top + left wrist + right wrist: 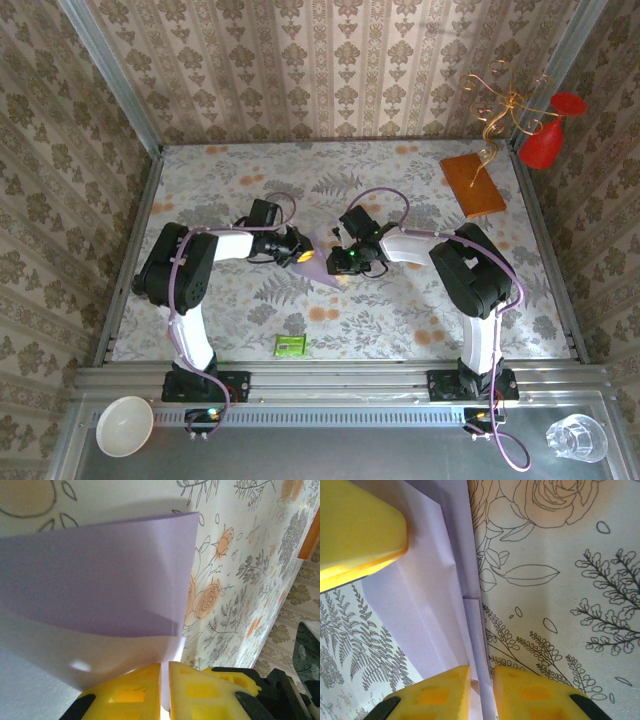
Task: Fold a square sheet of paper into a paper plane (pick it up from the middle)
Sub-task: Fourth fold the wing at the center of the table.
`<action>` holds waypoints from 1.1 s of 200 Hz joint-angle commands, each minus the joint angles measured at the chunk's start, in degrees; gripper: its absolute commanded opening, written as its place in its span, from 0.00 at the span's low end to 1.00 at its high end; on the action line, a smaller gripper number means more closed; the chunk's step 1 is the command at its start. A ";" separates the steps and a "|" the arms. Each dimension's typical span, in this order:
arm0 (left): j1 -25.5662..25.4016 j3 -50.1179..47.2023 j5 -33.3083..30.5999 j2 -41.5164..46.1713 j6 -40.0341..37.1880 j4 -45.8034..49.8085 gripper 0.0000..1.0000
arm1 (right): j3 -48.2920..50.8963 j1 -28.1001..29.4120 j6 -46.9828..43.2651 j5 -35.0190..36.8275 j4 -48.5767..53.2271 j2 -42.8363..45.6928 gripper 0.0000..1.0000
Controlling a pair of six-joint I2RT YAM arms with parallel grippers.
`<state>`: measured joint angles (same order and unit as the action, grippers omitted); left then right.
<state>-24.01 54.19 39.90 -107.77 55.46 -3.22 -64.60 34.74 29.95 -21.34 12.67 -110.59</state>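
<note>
**Lavender paper (325, 270) at mid-table, both your grippers at it**

Your paper is partly folded and sits in the middle of the floral table (400, 320), between the two arms. From the top view, your left gripper (300, 256) comes in from the left and your right gripper (345, 262) from the right. The two are near each other with the paper between them. One pointed corner pokes out toward the near edge.

Left wrist view: your left gripper (165, 664) is clenched on the paper (100, 580). Its yellow fingers are pressed together with only the sheet's edge between them. The paper stands up off the cloth here and is curved, with a crease across it.

Right wrist view: your right gripper (481, 669) has a yellow finger on each side of a folded edge of the paper (430, 605). The jaws are narrow and paper layers fill the gap. You can't tell whether the pads actually bite. Lengthwise creases show, and the paper runs along the cloth.

The orange-brown board (473, 185) lies at the far right of the table. The green packet (290, 346) is near the front edge. Both are well apart from the paper. A white bowl (124, 425) sits on the metal ledge by the left base, and a clear glass (575, 438) is at the ledge's right end.
</note>
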 commanded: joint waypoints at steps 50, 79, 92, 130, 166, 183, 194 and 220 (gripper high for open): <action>-0.62 1.73 1.56 0.26 -2.24 -0.13 0.14 | 0.66 1.03 -0.68 0.24 2.44 -3.55 0.21; -0.92 2.84 1.93 -0.86 -2.80 0.39 0.14 | 0.80 1.03 -0.68 0.33 2.28 -3.67 0.18; -0.95 3.19 2.02 -1.19 -2.90 0.41 0.14 | 0.96 1.03 -0.68 0.34 2.25 -3.67 0.18; -1.16 4.04 1.98 -1.64 -3.33 0.89 0.14 | 1.14 1.03 -0.69 0.47 2.18 -3.67 0.17; -1.37 3.77 1.61 -0.49 -3.58 1.77 0.14 | 1.11 1.03 -0.58 0.54 2.28 -3.63 0.17; -1.37 3.30 1.49 0.63 -3.69 2.16 0.14 | 1.14 1.02 -0.59 0.55 2.29 -3.76 0.17; -1.48 3.02 1.33 1.44 -3.69 2.37 0.14 | 1.14 0.96 -0.60 0.61 2.43 -3.68 0.17; -1.70 2.34 0.77 3.21 -3.93 3.10 0.14 | 1.06 0.99 -0.55 0.68 2.52 -3.80 0.17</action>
<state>-25.43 56.97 40.73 -108.07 53.63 -1.89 -64.58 34.54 29.95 -21.17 12.99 -110.67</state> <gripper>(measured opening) 0.138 0.168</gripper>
